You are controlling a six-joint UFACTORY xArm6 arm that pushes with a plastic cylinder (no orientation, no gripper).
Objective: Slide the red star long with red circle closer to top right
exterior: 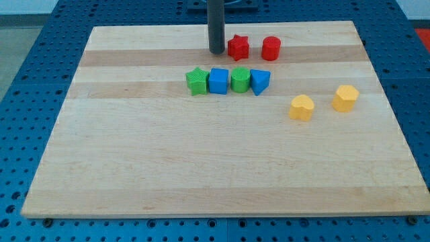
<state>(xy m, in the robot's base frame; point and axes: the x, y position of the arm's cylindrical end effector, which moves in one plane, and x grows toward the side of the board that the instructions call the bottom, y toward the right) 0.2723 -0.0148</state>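
1. Eight blocks lie on the bench point(134, 168), a pale wooden board, all in its half toward the view's top.
2. My tip point(216, 52) is the lower end of a dark upright rod, and it stands on the bench near the top edge, about midway along it.
3. As for the tool, the rod ends plain, with nothing that opens, closes or grips.
4. My tip is just beside the red star point(238, 47), on the star's left in the view; I cannot tell whether the two touch.
5. Near the star, on its right, sits the red circle point(271, 48), with a small gap between them.
6. Both red blocks are close to the top edge, somewhat right of its middle and well apart from the top right corner.
7. Below them runs a row of four blocks, each touching or almost touching its neighbour.
8. From the view's left the row reads: green star point(196, 81), blue cube point(218, 81), green block point(240, 79) of rounded shape, blue triangle point(260, 81).
9. Toward the right edge lie two yellow blocks, apart from each other: a yellow heart point(302, 107) and, further right and slightly higher, a yellow hexagon point(345, 98).
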